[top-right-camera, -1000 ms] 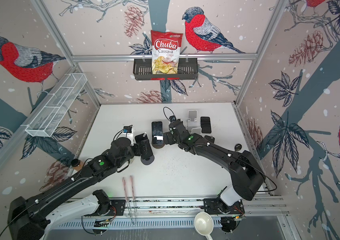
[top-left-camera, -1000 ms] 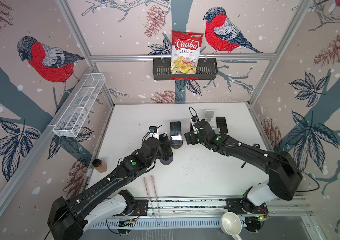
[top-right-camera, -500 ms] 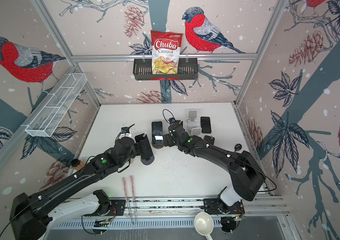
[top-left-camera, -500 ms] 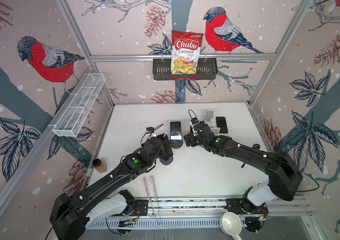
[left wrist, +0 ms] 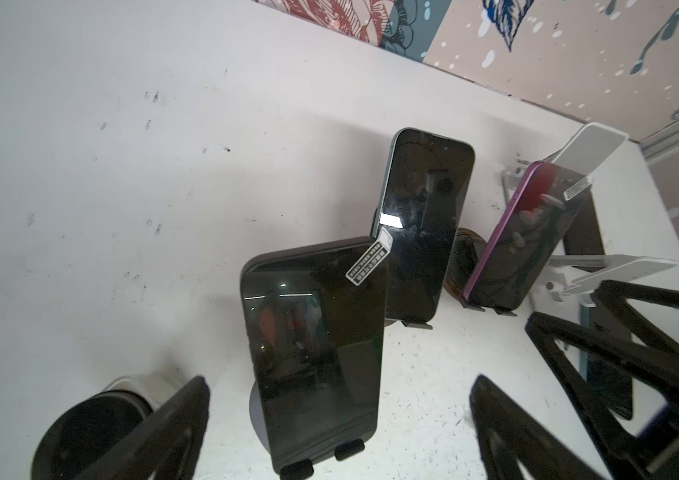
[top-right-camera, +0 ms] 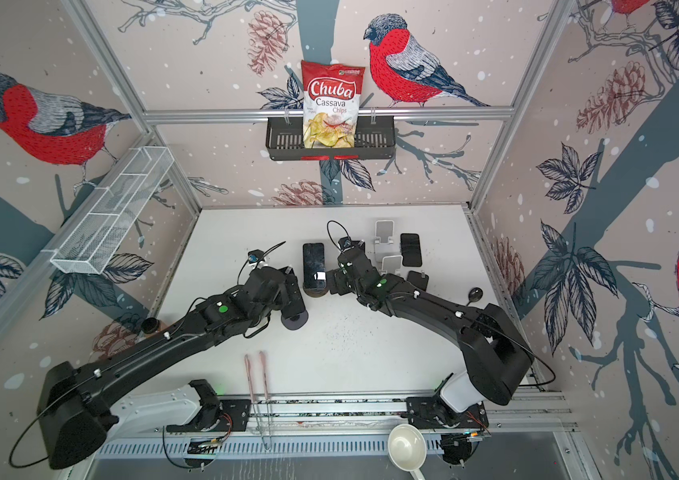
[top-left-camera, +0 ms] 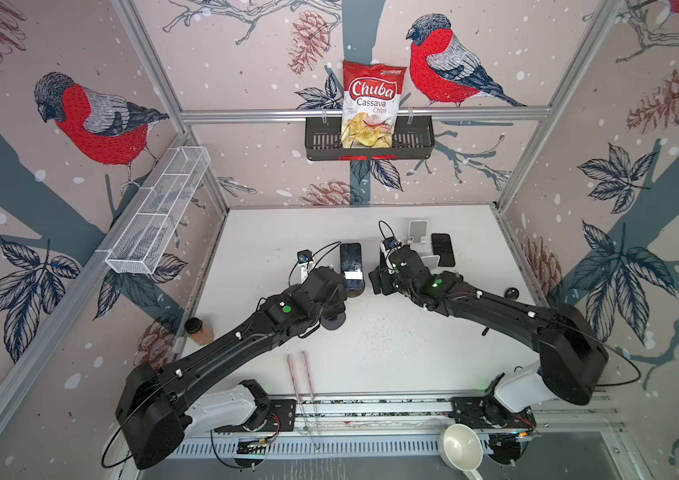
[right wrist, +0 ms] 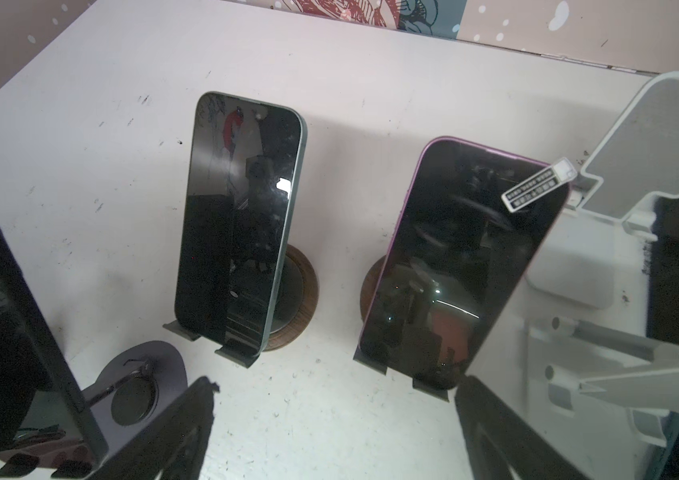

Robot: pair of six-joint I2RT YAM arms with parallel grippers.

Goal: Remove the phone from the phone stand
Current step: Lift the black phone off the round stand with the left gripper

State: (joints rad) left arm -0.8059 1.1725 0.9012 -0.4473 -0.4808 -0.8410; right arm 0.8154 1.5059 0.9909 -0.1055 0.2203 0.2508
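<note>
Green-edged phone (top-left-camera: 350, 262) leans on its wood-based stand (top-left-camera: 357, 293) in the middle of the surface (top-left-camera: 391, 345) in both top views, between the ends of the left arm (top-left-camera: 246, 338) and the right arm (top-left-camera: 495, 305). From the left wrist, the left gripper (left wrist: 341, 380) is spread wide, and a black phone (left wrist: 312, 353) shows between the fingers (left wrist: 171, 428), clear of both. From the right wrist, the right gripper (right wrist: 334, 380) gapes wide and empty on the near side of the green-edged phone and a purple phone (right wrist: 462, 266).
</note>
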